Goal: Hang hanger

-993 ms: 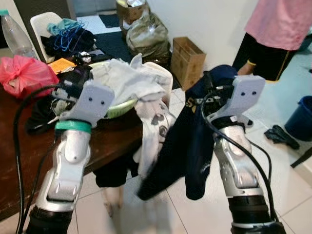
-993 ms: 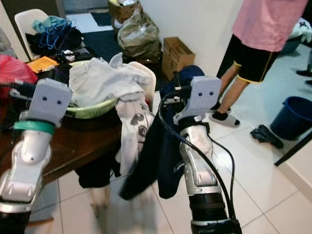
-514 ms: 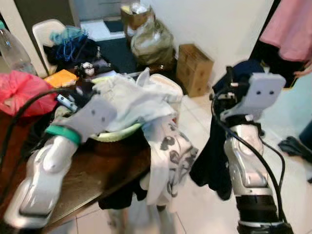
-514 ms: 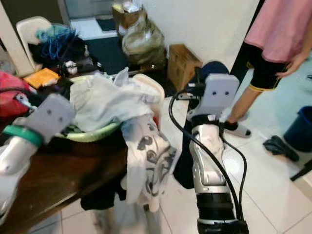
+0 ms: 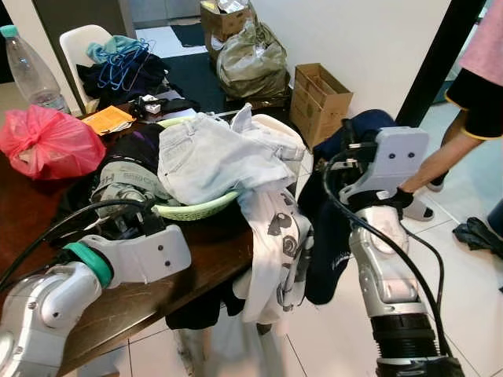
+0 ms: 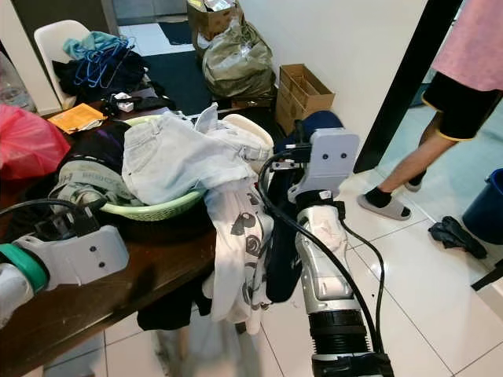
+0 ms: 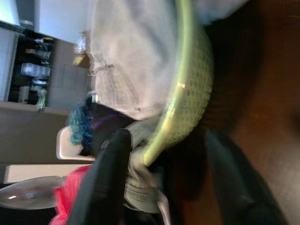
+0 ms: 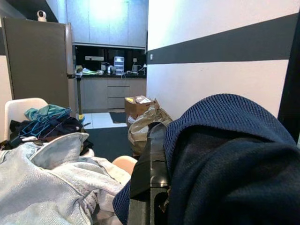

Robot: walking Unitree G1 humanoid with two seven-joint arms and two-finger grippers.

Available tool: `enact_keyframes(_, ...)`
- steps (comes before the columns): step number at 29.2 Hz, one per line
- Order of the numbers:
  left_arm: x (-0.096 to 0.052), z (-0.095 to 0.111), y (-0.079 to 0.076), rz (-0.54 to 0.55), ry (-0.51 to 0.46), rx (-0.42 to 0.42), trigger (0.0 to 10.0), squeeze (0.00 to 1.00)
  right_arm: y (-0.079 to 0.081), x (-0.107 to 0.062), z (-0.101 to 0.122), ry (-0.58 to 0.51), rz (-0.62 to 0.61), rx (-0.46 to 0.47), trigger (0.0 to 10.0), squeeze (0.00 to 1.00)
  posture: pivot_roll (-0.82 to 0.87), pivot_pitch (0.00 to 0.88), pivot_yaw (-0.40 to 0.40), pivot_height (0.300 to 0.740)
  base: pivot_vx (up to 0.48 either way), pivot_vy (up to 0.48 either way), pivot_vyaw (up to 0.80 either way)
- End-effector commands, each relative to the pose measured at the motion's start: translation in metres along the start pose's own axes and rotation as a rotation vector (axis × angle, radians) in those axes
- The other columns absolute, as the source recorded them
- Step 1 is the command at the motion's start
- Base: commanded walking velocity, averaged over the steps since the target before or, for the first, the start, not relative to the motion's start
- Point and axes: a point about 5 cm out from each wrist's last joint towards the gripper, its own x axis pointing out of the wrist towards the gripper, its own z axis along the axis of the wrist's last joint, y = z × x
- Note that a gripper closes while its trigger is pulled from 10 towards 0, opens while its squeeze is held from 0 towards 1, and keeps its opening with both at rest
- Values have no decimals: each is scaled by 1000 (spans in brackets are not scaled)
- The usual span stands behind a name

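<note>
A dark navy knit garment (image 5: pixel 334 220) hangs from my raised right gripper (image 8: pixel 161 187), which is shut on it. The knit drapes over one finger, and the other black finger (image 8: pixel 149 168) shows bare beside it. No hanger can be made out inside the garment. My left gripper (image 7: pixel 168 180) lies low over the brown table (image 5: pixel 200 263), open, with its fingers on either side of the green basket's rim (image 7: pixel 183 93). That basket (image 5: pixel 196 210) holds pale jeans (image 5: pixel 212 153). Blue hangers (image 5: pixel 126 61) lie on clothes on a white chair at the back.
A white printed garment (image 5: pixel 275 251) hangs off the table edge. A red bag (image 5: pixel 47 141) and a bottle (image 5: pixel 27 67) stand on the table's left. A cardboard box (image 5: pixel 322 94) and bags (image 5: pixel 251 55) line the wall. A person (image 5: pixel 471 102) stands at right, by a blue bucket (image 6: pixel 487 208).
The head view has shifted slightly. My left arm has dropped from raised to lying on the table at the basket. My right gripper still holds the navy garment.
</note>
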Motion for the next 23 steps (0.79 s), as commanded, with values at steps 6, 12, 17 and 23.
enact_keyframes(6, 20, -14, -21, -82, 53, 48, 10000, 1000, 4, 3, 8, -49, 10, 21, 10000, 0, -23, 127, 40, 740, 0, 0, 0)
enact_keyframes(12, 53, -24, -22, -7, 66, 113, 10000, 0, 3, 4, 8, -54, 8, 21, 10000, 0, -37, 129, 42, 740, 0, 0, 0)
enact_keyframes(17, 70, -29, -28, -5, 40, 200, 10000, 0, 3, 2, 8, -54, 4, 20, 10000, 0, -43, 132, 44, 740, 0, 0, 0)
enact_keyframes(23, 73, -30, -34, -32, 23, 216, 10000, 0, 2, 1, 8, -53, 1, 21, 10000, 0, -52, 134, 51, 740, 0, 0, 0)
